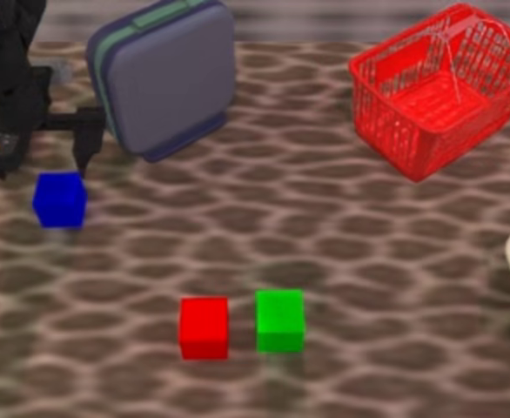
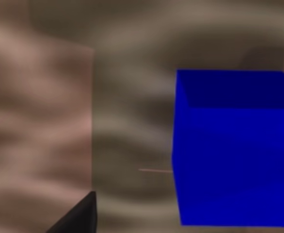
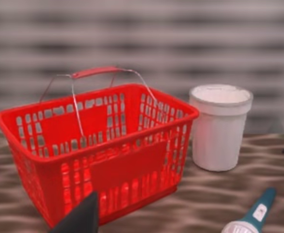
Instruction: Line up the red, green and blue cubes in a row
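Your left gripper [image 1: 85,144] hangs released just behind the blue cube [image 1: 60,199], not touching it. The red cube [image 1: 204,327] and green cube [image 1: 279,320] already sit side by side, well apart from it. You are at the blue pickup: lower over it, clench, then carry it beside the green.

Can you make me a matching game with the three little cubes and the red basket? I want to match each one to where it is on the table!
Things:
1. blue cube
2. red cube
3. green cube
4. red basket

Places, by the top view:
A. far right part of the table
B. near the front, right partner of a side-by-side pair
C. left side, alone, just below the left gripper
D. near the front, left partner of a side-by-side pair

Pairs: 1-C, 2-D, 3-B, 4-A
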